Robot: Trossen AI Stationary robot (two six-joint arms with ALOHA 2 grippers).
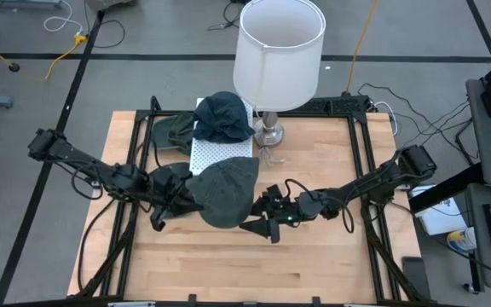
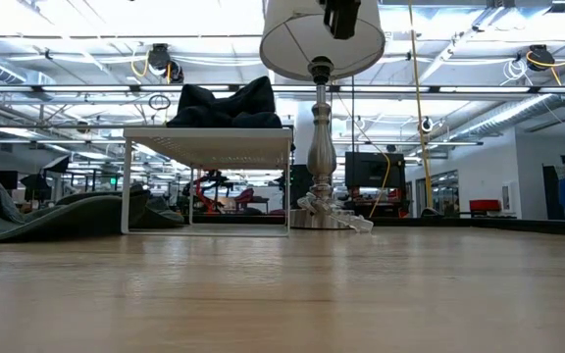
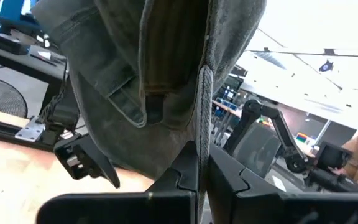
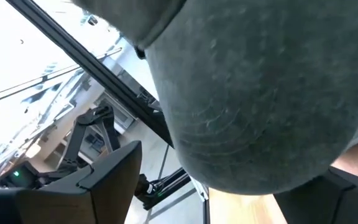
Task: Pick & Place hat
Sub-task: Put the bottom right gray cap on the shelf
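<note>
A grey-green hat (image 1: pixel 228 192) is held above the middle of the table, between my two grippers. My left gripper (image 1: pixel 180 203) is shut on its left side; in the left wrist view the hat (image 3: pixel 160 68) rises from the shut fingers. My right gripper (image 1: pixel 261 223) is open at the hat's lower right edge. In the right wrist view the hat's rounded crown (image 4: pixel 260 106) fills the space ahead of the spread fingers (image 4: pixel 107 180); I cannot tell whether they touch it. The low view shows not the held hat but only a black part of my right gripper, at the top. My left gripper pinches the hat's edge between its two fingers, on a stitched seam (image 3: pixel 204 118) that runs straight into the shut fingertips. It comes at the hat from the table's left side. The hat is lifted clear of the table.
A white wire rack (image 1: pixel 220 152) stands at the far middle with a dark blue hat (image 1: pixel 224 118) on top. A green hat (image 1: pixel 173 130) lies on the table to its left. A lamp (image 1: pixel 278 55) with a white shade stands right of the rack. Bare wood (image 1: pixel 245 264) lies near.
</note>
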